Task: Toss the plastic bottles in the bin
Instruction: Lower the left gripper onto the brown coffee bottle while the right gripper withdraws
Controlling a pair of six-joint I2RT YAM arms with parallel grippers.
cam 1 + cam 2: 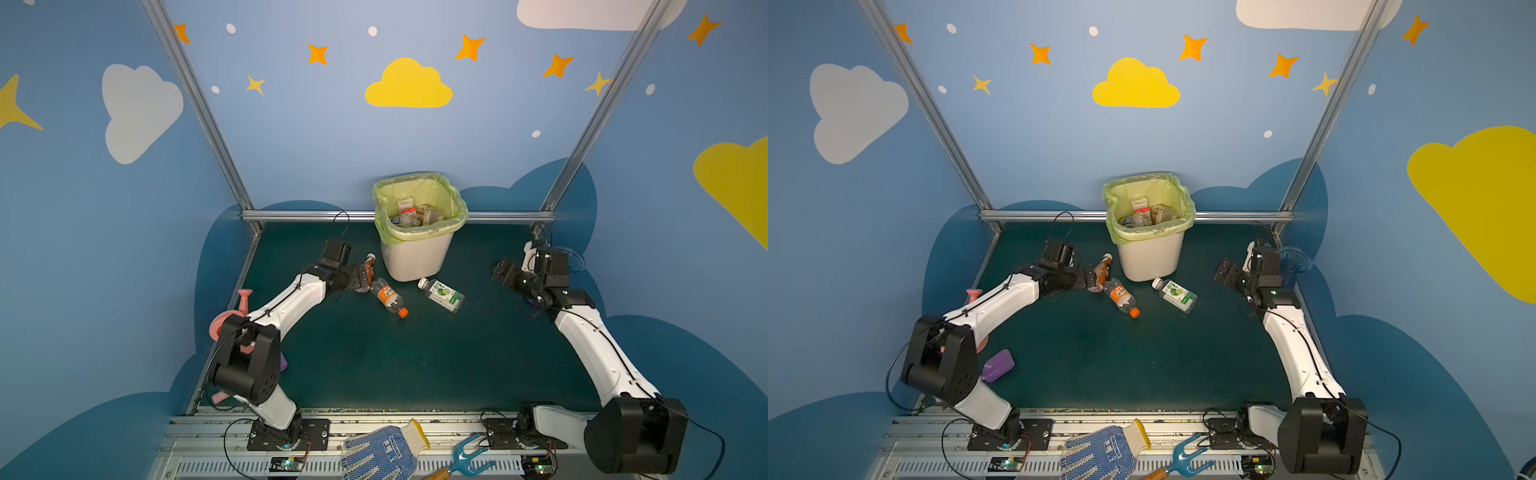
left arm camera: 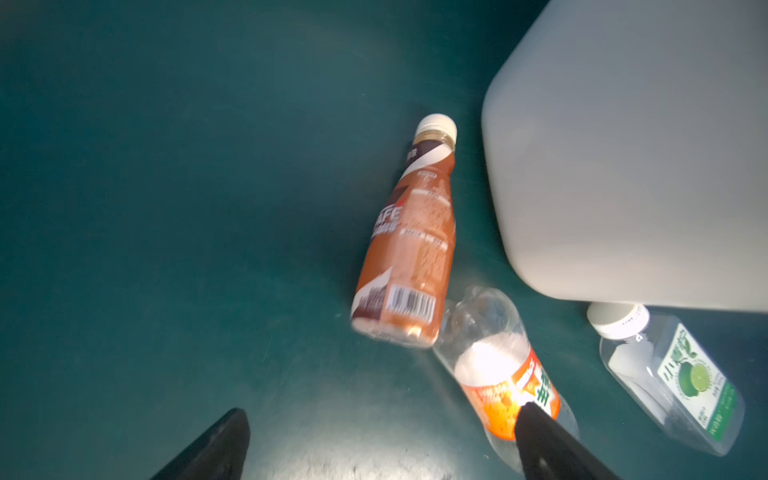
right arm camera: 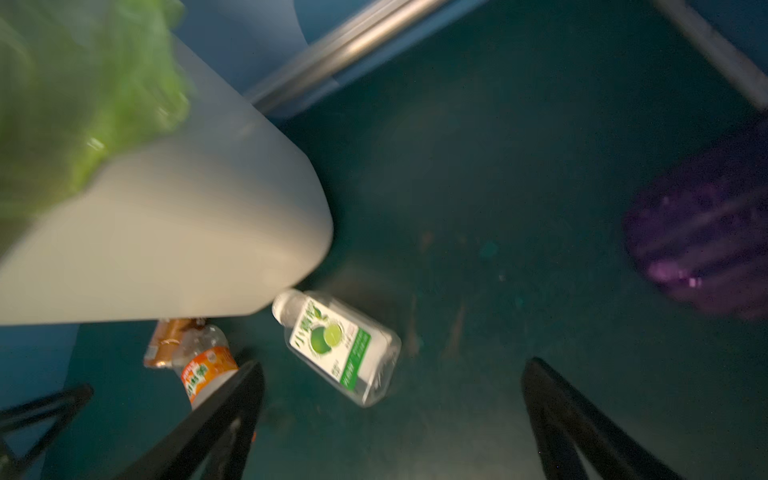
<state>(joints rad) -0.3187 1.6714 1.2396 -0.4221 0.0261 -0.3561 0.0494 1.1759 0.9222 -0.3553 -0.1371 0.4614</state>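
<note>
A white bin (image 1: 415, 262) lined with a yellow-green bag stands at the upper centre of both top views, against the back rail of the dark green mat (image 1: 415, 365). Several discarded bottles (image 1: 417, 214) lie heaped inside it.

Three plastic bottles lie on their sides on the mat just in front of the bin. A brown coffee bottle (image 1: 369, 269) with a white cap lies near the bin's lower left corner. An orange-label bottle (image 1: 387, 296) with an orange cap lies below it, the bases of the two touching or nearly so. A clear lime-label bottle (image 1: 444, 295) lies at the bin's lower right, its white cap close to the bin's foot.

The left gripper (image 1: 360, 282) reaches in low from the left of the frame. Its jaws are spread wide and hold nothing, with the brown bottle just ahead of its fingertips (image 2: 536, 428). The right gripper (image 1: 500, 270) hangs above the mat, well to the right of the bin. Its jaws are also spread and empty.

A pink watering can (image 1: 232, 322) and a purple object (image 1: 997, 365) sit behind the left arm at the mat's left edge. A ribbed blue-purple vase (image 1: 1295, 262) stands at the far right edge. A dotted work glove (image 1: 382, 451) and a blue garden fork (image 1: 467, 457) lie on the rail at the bottom of the frame.
</note>
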